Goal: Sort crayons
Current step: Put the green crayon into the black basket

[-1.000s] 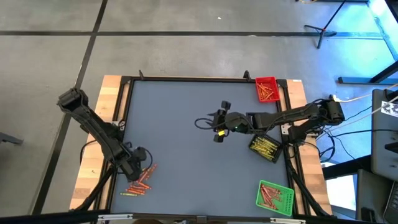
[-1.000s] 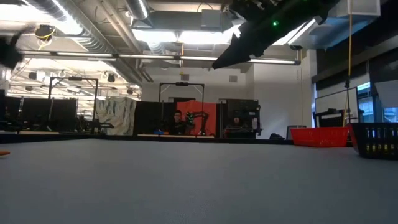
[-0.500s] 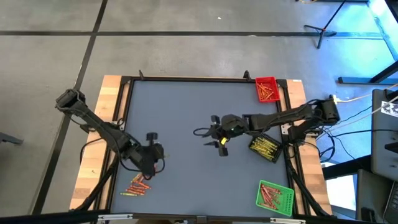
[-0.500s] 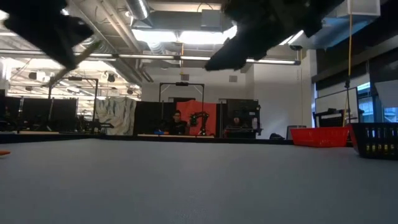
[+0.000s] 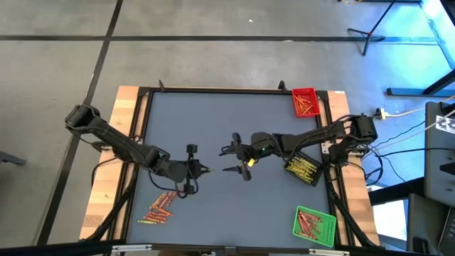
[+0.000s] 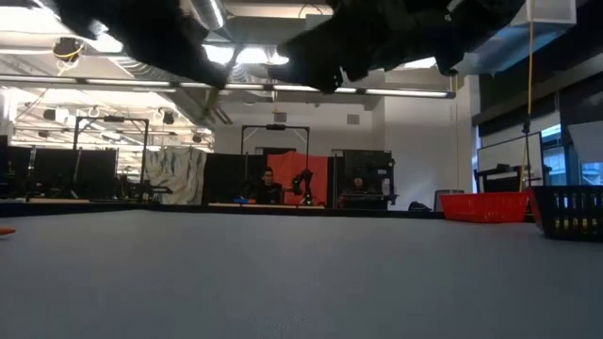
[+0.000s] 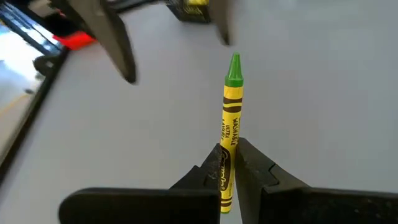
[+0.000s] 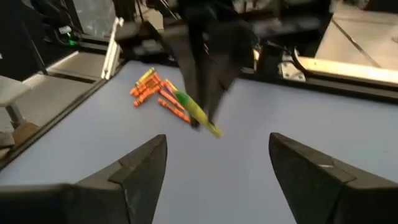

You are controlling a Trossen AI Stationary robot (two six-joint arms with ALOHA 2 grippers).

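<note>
Left gripper (image 7: 227, 171) now up off the crayon pile (image 5: 160, 208) and swung to mid-tabletop, jaws pinching a green-tipped yellow crayon (image 7: 230, 118). Right gripper (image 5: 234, 153) moved in opposite, jaws now spread wide — looks like a handover. Red tray (image 5: 306, 102) far right holds red-orange sticks, black tray (image 5: 304, 169) yellow ones, green tray (image 5: 314, 225) near right red-orange ones.

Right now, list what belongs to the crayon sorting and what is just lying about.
Job:
- crayon with green tip, held by left gripper
- crayon pile
- red tray, black tray, green tray
- right gripper, open

Lying about:
- cables beside the table
- stand on the floor
</note>
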